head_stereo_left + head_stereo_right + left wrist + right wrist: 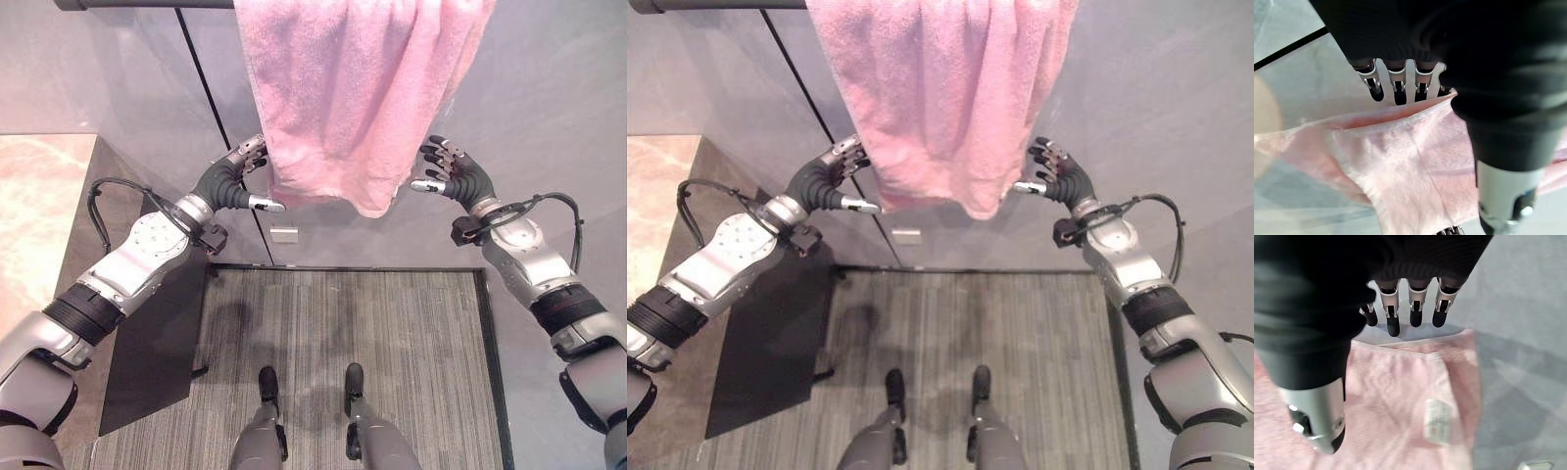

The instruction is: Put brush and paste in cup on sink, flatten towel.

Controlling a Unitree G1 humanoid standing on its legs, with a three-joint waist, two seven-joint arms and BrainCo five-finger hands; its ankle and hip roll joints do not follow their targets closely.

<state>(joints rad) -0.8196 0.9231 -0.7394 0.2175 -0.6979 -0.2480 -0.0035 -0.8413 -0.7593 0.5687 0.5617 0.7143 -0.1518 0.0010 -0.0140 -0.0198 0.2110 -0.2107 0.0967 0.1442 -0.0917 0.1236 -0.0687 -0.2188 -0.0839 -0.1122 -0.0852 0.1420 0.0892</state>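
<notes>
A pink towel (343,98) hangs bunched from a dark rail (147,5) on the grey wall. My left hand (230,181) is at its lower left corner, with straight fingers (1399,88) behind the hem and the thumb in front of the cloth (1415,161). At the lower right edge, my right hand (456,176) has its fingers (1415,313) spread past the hem. Its thumb lies beside the towel (1400,406) near a white label (1437,418). Both hands are open, and the cloth runs between my left thumb and fingers.
A marble counter (39,215) runs along the left, with a dark panel (157,343) beneath it. A striped grey mat (343,352) covers the floor below the towel. A black seam (211,98) and a small white plate (284,234) mark the wall.
</notes>
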